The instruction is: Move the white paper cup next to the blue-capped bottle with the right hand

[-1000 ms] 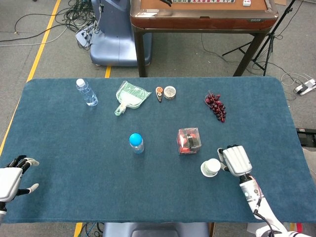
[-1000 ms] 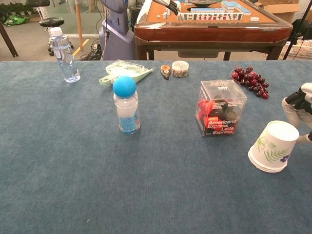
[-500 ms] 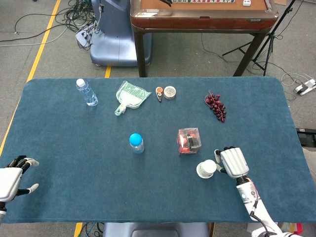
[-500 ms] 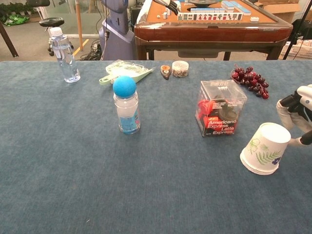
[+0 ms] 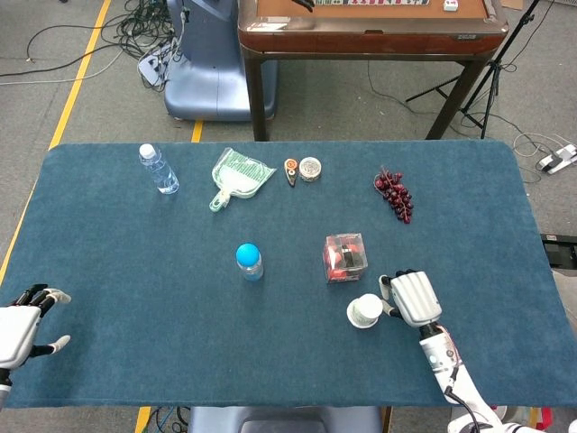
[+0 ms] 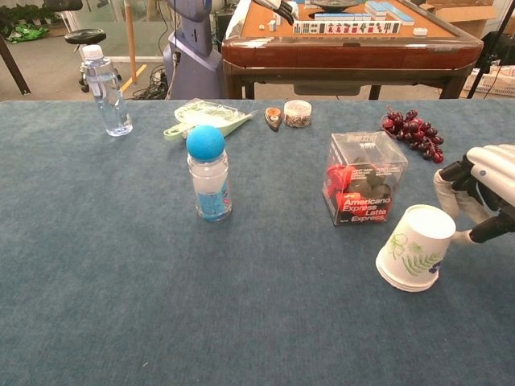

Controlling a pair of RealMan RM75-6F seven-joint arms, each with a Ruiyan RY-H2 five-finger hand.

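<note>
Cup: the white paper cup (image 6: 414, 248) stands upside down, with its wide mouth low and its flat bottom up. It has green leaves drawn on it. It is in front of the clear box and a bit to the right. The head view shows it (image 5: 365, 311) just left of the right hand.
Right hand: the right hand (image 6: 483, 193) pushes the cup from the right side. Its fingers (image 6: 447, 186) are against the cup's side. The head view shows the hand (image 5: 413, 298) near the front right of the bench.
Bottle: the blue-capped bottle (image 6: 208, 174) stands up straight in the middle of the bench (image 6: 121, 305). It is well apart from the cup, off to the left.
Left hand: the left hand (image 5: 20, 329) is at the front left edge of the bench. Its fingers (image 5: 36, 294) are spread and hold nothing.
Box: the clear box (image 6: 363, 178) sits between the bottle and the right hand. It has red and dark things inside.
Back of the bench: a clear water bottle (image 6: 105, 91), a green dustpan (image 6: 205, 117), a small round tin (image 6: 298, 113) and dark red grapes (image 6: 413, 132) sit there.
</note>
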